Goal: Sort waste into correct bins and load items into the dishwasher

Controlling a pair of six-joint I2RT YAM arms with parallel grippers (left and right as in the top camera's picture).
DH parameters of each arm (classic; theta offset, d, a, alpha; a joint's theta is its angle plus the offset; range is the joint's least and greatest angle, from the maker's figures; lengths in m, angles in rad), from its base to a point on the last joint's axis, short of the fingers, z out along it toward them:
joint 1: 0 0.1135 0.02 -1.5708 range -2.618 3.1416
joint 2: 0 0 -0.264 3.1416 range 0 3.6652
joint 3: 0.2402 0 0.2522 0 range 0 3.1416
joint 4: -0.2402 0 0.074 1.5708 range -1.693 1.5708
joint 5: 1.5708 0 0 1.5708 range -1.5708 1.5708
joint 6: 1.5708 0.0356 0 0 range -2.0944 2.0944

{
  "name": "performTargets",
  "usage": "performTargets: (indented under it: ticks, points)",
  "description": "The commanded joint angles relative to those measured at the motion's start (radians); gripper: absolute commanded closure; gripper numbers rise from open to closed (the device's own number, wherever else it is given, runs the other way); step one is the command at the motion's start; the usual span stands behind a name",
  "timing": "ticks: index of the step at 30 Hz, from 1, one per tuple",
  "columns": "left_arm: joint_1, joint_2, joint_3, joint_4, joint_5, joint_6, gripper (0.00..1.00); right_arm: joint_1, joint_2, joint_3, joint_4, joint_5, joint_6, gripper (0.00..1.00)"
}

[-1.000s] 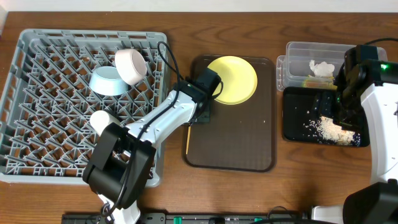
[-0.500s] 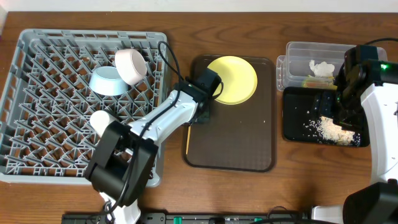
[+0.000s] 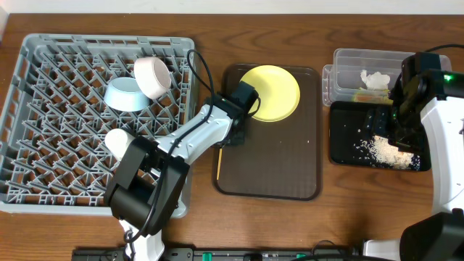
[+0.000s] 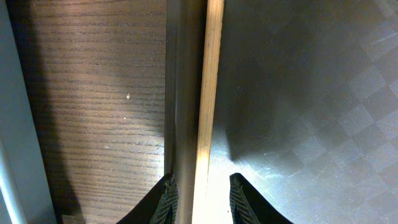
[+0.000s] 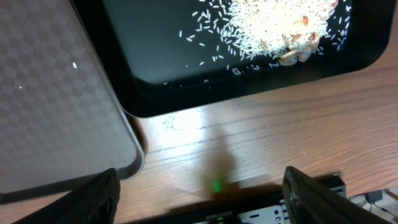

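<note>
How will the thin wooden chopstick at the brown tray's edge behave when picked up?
The thin wooden chopstick looks stiff and light, so it probably won't bend. Slender and lying along the dark brown tray's raised rim, it may roll or pivot if gripped off-centre.

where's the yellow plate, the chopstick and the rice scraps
yellow plate [image 3: 277,92], overhead view, centre of its face
chopstick [image 4: 210,87], left wrist view, middle of the shaft
rice scraps [image 5: 273,22], right wrist view, thick of the pile

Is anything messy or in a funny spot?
One wooden chopstick lies right along the left rim of the brown tray, not in the grey rack; the left end effector straddles it. A white speck sits on that tray too.
</note>
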Motion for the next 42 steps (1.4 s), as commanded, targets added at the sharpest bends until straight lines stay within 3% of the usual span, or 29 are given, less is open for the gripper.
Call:
performTargets:
  ticks: [1,39,42]
  points:
    - [0.002,0.015,0.002,-0.002,-0.008,-0.001,0.69,-0.010,-0.002,0.010,0.000,0.000,-0.003,0.19]
    - [0.002,0.101,-0.013,0.012,0.045,-0.001,0.73,-0.010,-0.002,0.010,-0.001,0.000,-0.004,0.19]
    - [0.002,0.101,-0.013,0.012,0.045,-0.001,0.79,-0.010,-0.002,0.010,-0.001,0.000,-0.004,0.19]
